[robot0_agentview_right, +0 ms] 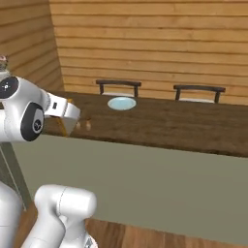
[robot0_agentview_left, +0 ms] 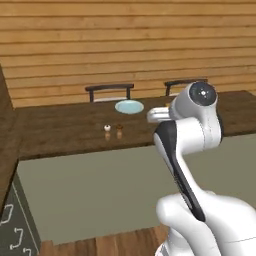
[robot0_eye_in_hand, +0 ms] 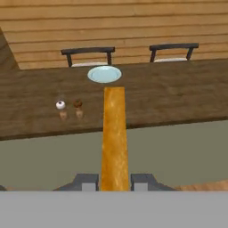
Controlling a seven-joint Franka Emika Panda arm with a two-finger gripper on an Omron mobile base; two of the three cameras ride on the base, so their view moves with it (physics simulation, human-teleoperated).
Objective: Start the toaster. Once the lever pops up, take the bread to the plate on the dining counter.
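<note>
The gripper [robot0_eye_in_hand: 114, 182] pinched a slice of bread [robot0_eye_in_hand: 114, 138] edge-on between its two dark fingertips [robot0_eye_in_hand: 87, 181], the golden-brown crust running straight up the middle of the hand view and pointing toward a round pale blue-green plate [robot0_eye_in_hand: 104, 74]. The bread was held in the air on the near side of the long dark wood surface [robot0_eye_in_hand: 178, 95], apart from the plate, which lay flat near the far edge of that surface, just in front of the left of two dark chairs [robot0_eye_in_hand: 88, 54] drawn up against a light plank wall [robot0_eye_in_hand: 116, 22]. A second chair [robot0_eye_in_hand: 173, 50] stood to the right of it. Two small shakers [robot0_eye_in_hand: 70, 108], one with a white top and one brown, stood side by side on the surface to the left of the bread and nearer than the plate. From the left base view the white arm [robot0_agentview_left: 192, 120] rose in the foreground, with the plate [robot0_agentview_left: 129, 106] beyond it; from the right base view the bread's tan edge [robot0_agentview_right: 64, 127] showed below the hand, well short of the plate [robot0_agentview_right: 121, 102].
</note>
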